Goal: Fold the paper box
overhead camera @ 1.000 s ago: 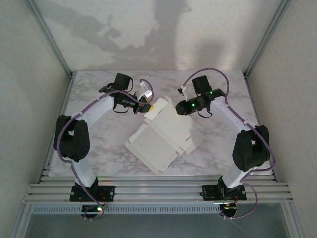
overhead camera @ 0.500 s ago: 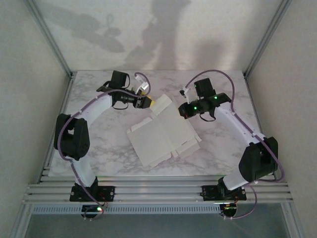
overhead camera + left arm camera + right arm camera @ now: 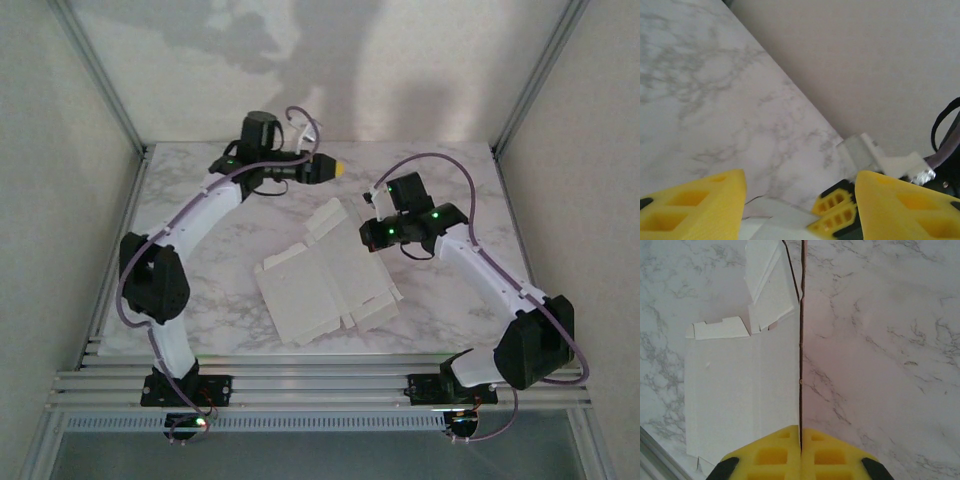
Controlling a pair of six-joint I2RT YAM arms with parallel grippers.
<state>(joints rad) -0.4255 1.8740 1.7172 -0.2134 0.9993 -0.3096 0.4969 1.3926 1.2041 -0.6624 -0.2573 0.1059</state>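
Note:
The paper box [image 3: 322, 283] lies unfolded, white face up, mid-table, with small tab flaps at its far corner. My right gripper [image 3: 364, 235] is at its far right edge, shut on it. In the right wrist view the yellow fingers [image 3: 770, 455] pinch the sheet, which runs edge-on up the frame, its white face [image 3: 740, 385] to the left. My left gripper [image 3: 336, 168] hovers beyond the box's far corner, open and holding nothing. In the left wrist view its gripper [image 3: 800, 176] frames a box corner [image 3: 772, 212] and the right gripper's fingers [image 3: 840, 215].
The marble table [image 3: 450, 175] is walled at the back and both sides, with slanted metal posts [image 3: 100, 75] at the corners. The back wall [image 3: 865, 60] is close beyond the left gripper. A rail frame [image 3: 320, 385] runs along the near edge.
My left gripper has opened, let go of the box's far flap and pulled up toward the back wall. The right gripper has shut on the box's edge, and the box has settled flatter.

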